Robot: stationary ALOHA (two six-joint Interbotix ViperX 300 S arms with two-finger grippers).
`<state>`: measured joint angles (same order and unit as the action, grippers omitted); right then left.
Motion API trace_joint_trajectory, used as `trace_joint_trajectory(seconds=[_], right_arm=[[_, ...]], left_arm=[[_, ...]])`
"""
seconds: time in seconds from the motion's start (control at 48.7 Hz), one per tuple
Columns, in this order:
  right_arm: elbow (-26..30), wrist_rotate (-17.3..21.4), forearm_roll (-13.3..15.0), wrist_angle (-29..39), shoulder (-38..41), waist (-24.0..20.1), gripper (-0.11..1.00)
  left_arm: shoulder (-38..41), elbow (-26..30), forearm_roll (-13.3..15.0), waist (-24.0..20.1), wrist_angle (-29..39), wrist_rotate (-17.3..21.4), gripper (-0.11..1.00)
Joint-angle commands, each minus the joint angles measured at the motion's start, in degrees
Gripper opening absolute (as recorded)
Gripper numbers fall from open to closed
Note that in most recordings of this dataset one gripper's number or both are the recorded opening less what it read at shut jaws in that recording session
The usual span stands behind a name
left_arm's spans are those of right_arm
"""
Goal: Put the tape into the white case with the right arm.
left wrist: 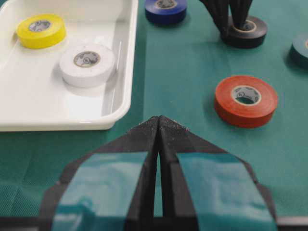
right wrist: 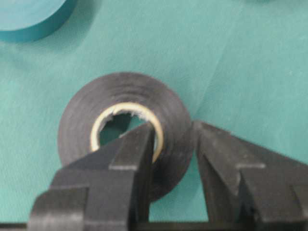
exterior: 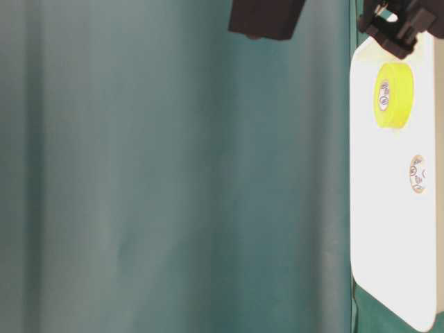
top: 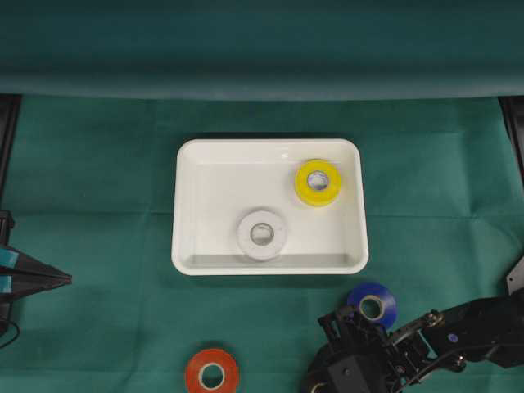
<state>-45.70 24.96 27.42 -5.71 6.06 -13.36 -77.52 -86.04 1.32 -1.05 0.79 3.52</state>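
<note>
While a blue roll (top: 372, 304), a red roll (top: 211, 374) and a teal roll (right wrist: 33, 17) lie about it on the green cloth (top: 98, 164), the black tape roll (right wrist: 126, 126) rests flat outside the white case (top: 187, 246), core hole facing up. The right gripper (right wrist: 174, 139) is clamped on its wall, one finger in the core, one outside. The case holds a yellow roll (top: 318, 182) and a white roll (top: 262, 234); the left gripper (left wrist: 158, 126) sits closed and empty.
</note>
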Motion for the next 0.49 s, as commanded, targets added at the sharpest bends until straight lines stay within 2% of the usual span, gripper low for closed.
trace_joint_trajectory(seconds=[0.0, 0.226, 0.472], right_arm=[[1.32, 0.09, 0.09, -0.26, -0.62, 0.09, -0.01], [1.67, 0.09, 0.09, 1.49, -2.81, 0.00, -0.01], [2.99, 0.09, 0.09, 9.32, -9.05, -0.70, -0.01]], left_arm=[[0.44, 0.70, 0.09, -0.18, -0.35, 0.09, 0.00], [0.44, 0.70, 0.00, -0.18, -0.35, 0.09, 0.00], [0.44, 0.70, 0.09, -0.18, -0.35, 0.09, 0.00]])
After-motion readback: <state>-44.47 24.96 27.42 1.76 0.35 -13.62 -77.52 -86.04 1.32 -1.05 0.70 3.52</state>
